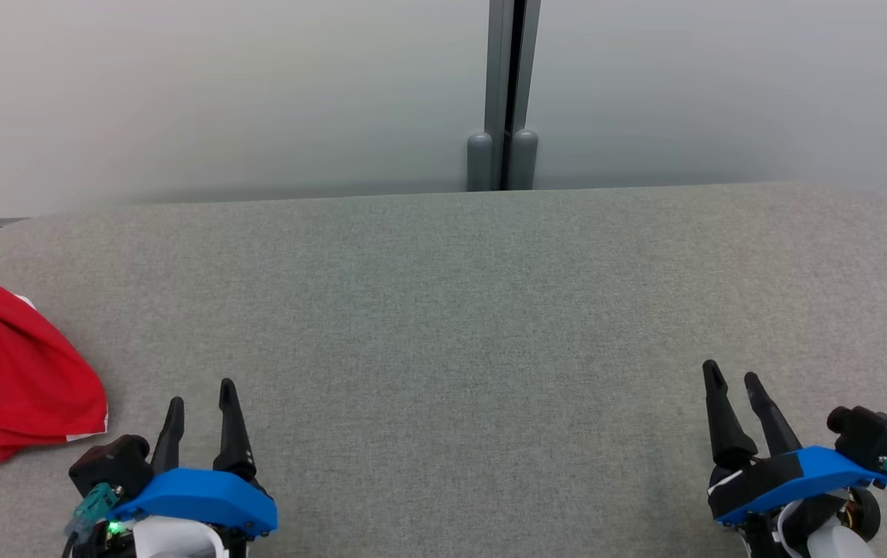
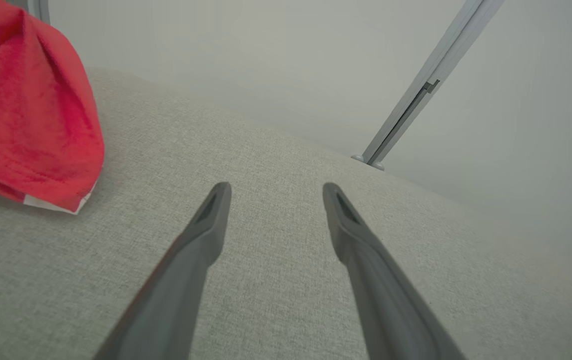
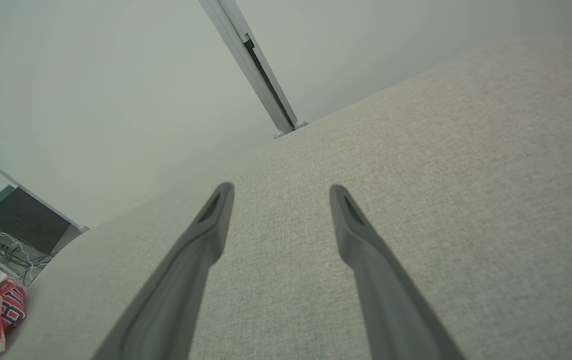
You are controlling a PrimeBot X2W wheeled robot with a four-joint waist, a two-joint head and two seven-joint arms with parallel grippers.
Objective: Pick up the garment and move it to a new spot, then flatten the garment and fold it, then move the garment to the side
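Garment (image 1: 13, 372) crumpled by left table (image 1: 451, 310) edge, left end effector (image 1: 201, 394) beside, spread

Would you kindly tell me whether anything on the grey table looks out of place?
The red garment lies crumpled at the left edge of the table, not spread flat. Nothing else stands out.
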